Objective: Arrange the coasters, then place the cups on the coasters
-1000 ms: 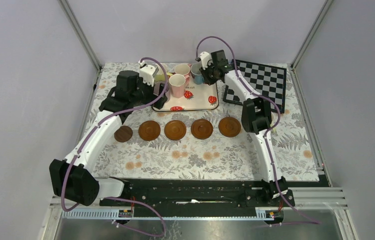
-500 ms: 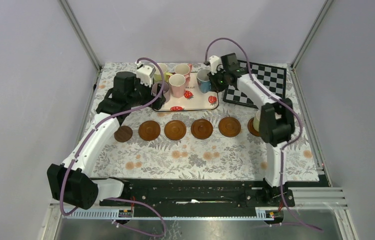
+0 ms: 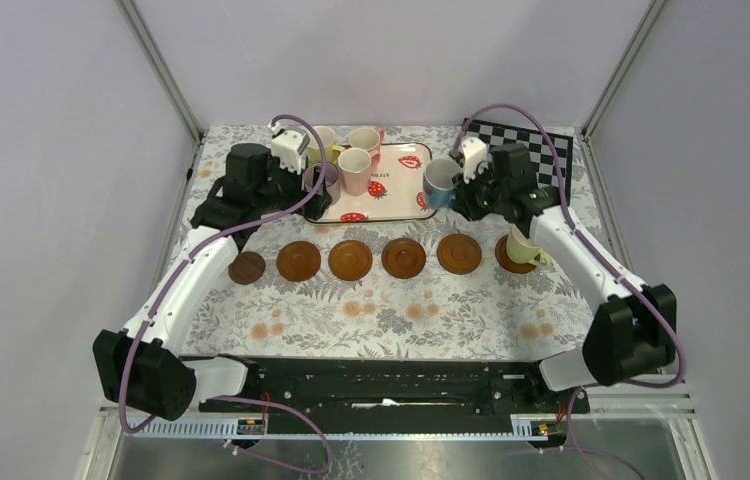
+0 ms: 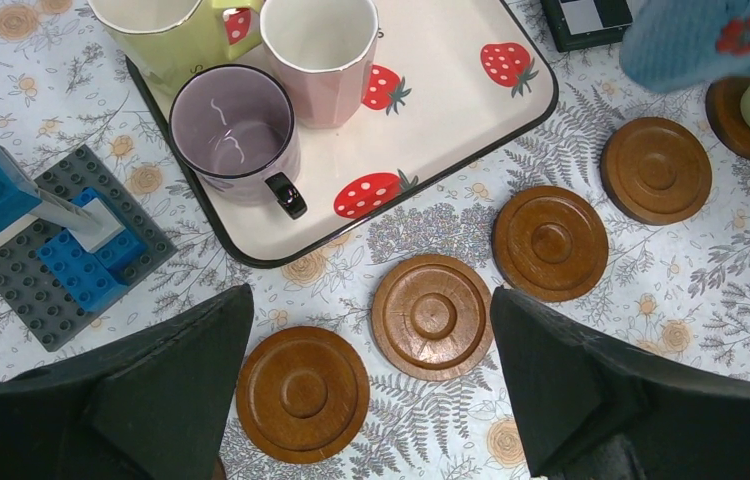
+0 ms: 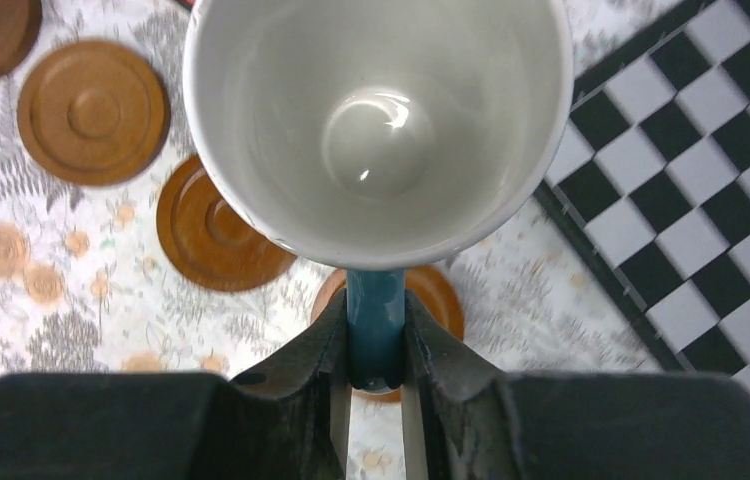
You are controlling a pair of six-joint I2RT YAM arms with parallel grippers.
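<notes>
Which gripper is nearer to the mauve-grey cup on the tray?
Left. The left gripper, jaws open, hovers close to the mauve-grey cup at the left end of the tray. The right gripper is past its right edge, holding the blue cup by its handle.

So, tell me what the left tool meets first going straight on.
For the left tool, probably the tray or the cups on it; depth is unclear.

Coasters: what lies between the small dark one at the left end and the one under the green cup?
Four larger coasters lie there in a row, each without a cup. The top view shows it.
</notes>
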